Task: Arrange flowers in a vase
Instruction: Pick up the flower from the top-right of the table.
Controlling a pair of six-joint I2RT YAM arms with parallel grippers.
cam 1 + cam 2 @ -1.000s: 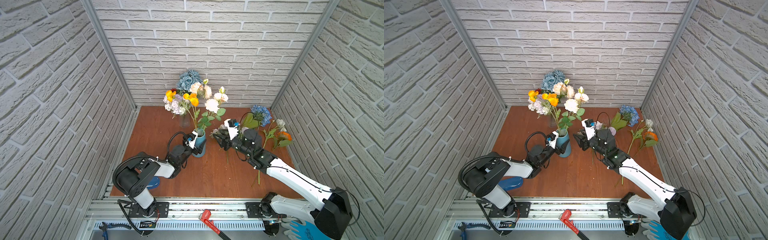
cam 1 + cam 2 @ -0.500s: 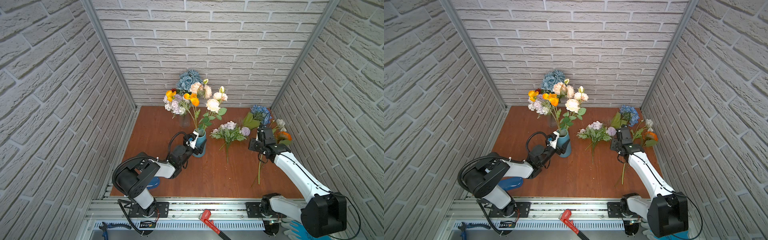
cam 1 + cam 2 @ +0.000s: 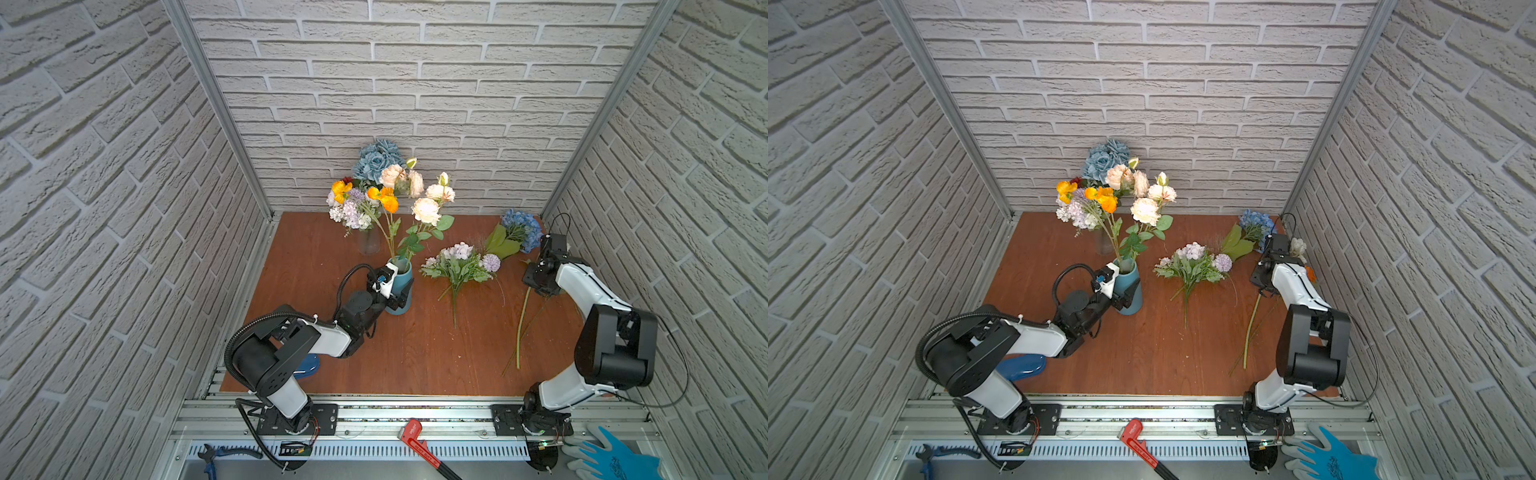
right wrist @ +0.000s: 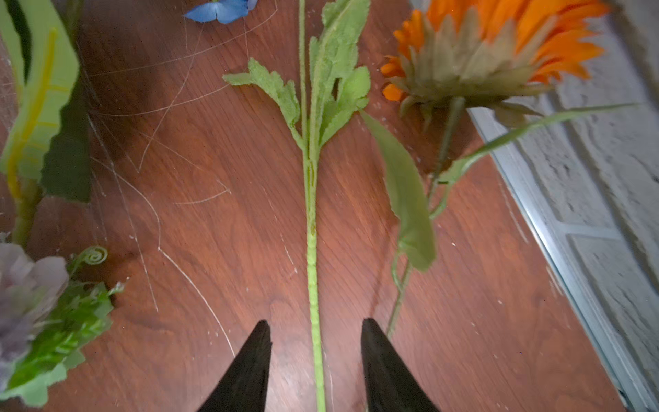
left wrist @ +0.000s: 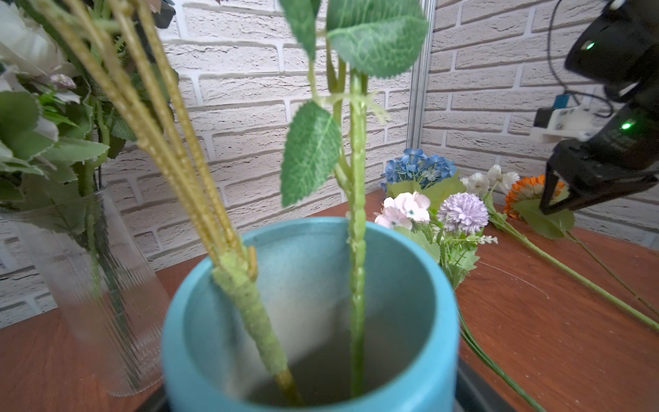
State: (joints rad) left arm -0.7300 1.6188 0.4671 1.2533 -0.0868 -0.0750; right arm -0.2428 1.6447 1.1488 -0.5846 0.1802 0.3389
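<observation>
Fingers (image 4: 262, 342) of the right gripper (image 4: 315, 323) are standing apart, straddling a green stem (image 4: 312, 249) lying on the table (image 4: 214, 214), not touching it, nothing grasped. Step in hand looks like picking the next flower. The next move is calling for dropping a little and pinching the thin stem squarely, clear of the orange flower (image 4: 499, 53) just beside. The right arm is reaching out near the side wall, wrist pitching down. The left gripper (image 3: 397, 299) is clamping the blue vase (image 3: 401, 276), apparently steadying it, arm lying low. Two stalks (image 5: 356, 285) are standing in that vase; other flowers (image 3: 457, 262) are lying loose on the table.
</observation>
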